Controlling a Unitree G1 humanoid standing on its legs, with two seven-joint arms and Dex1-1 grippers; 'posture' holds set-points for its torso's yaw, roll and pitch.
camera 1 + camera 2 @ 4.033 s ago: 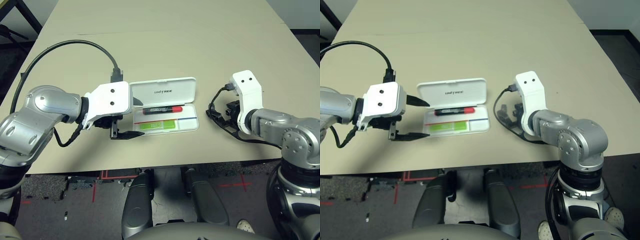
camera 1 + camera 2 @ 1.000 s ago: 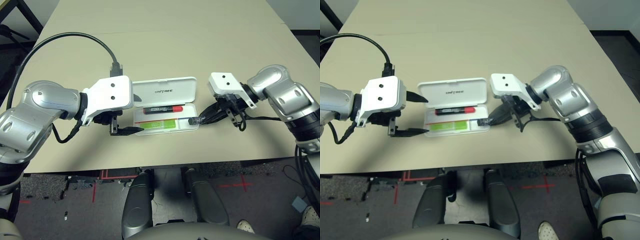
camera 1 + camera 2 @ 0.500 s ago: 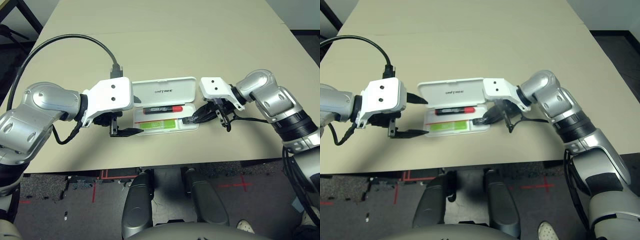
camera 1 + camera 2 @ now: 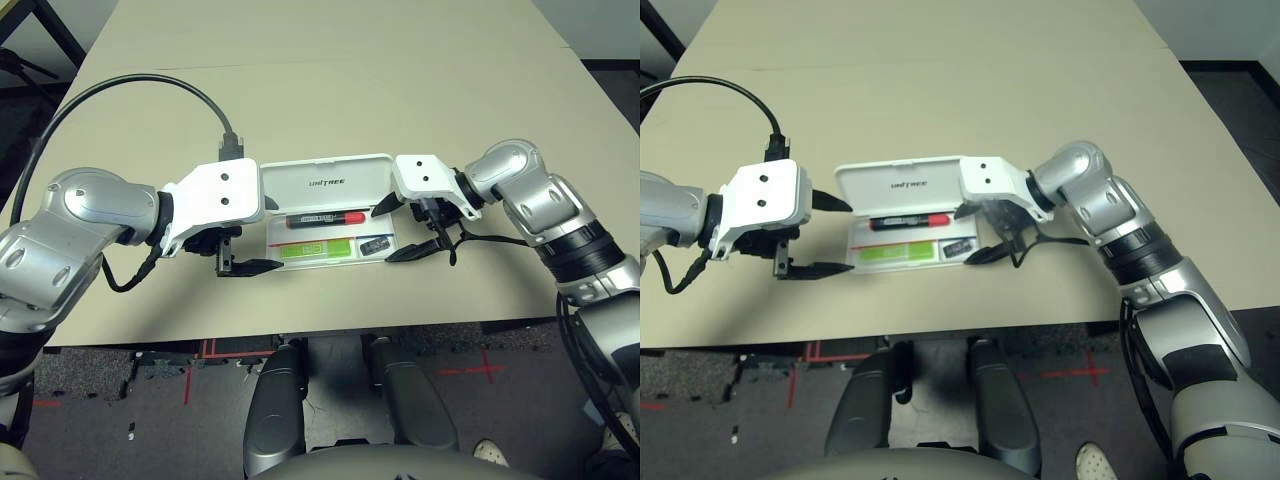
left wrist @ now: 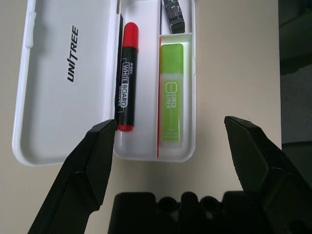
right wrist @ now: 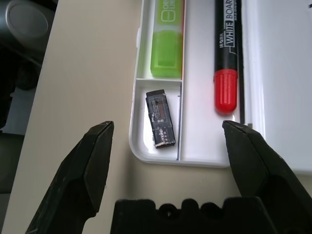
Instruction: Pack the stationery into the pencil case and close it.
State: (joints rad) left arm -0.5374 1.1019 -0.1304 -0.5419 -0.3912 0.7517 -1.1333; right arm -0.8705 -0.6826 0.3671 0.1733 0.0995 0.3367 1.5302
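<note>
Inside the open white pencil case [image 4: 327, 213], which lay flat near the front edge of the beige table [image 4: 330, 90], all three items were seen: the red-and-black whiteboard marker [image 5: 125, 78] beside the hinge, the light-green highlighter [image 5: 171, 93] in the front compartment, and the small dark grey oblong piece [image 6: 161, 117] in the little end compartment. The lid was laid back with its "UNITREE" lettering showing. The left gripper [image 4: 234, 241] was held at the case's left end, fingers spread wide and empty; the right gripper [image 4: 397, 231] was held at the right end, likewise spread and empty. Only the closing was judged to remain. A lid pushed from one end alone could be expected to skid the light case across the table, or to be left unlatched.
</note>
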